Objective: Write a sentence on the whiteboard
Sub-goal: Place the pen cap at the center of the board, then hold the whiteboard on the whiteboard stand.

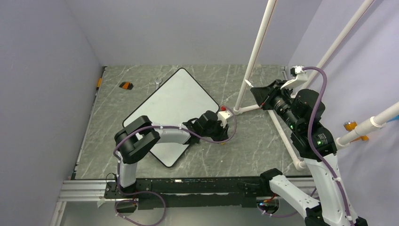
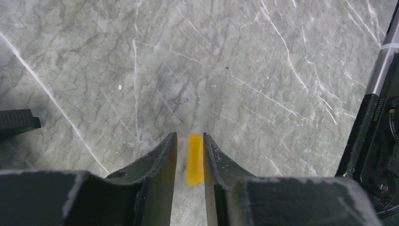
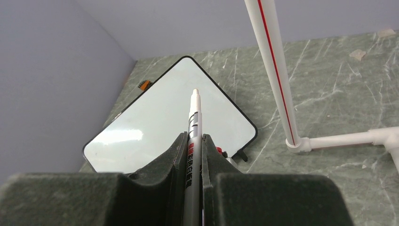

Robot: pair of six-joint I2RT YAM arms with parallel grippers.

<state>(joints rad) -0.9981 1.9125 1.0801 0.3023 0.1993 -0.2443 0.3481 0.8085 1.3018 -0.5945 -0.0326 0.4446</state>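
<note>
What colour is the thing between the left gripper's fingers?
Orange-yellow, between the left gripper fingers; clearest in the left wrist view.

Both arms [image 1: 155,136] pair white links with black joints. Purple cables [image 1: 314,101] trail along them. Gripper fingers [image 2: 160,162] are matte black.

One whiteboard [image 1: 171,106], one marker [image 3: 194,136].

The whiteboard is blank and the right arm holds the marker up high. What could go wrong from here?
The white pole stands between the right gripper and the whiteboard, so the way down may hit it. The left arm lies over the board's near corner, so the arms may collide. The marker sticks far out of the grip and may slip when pressed.
</note>
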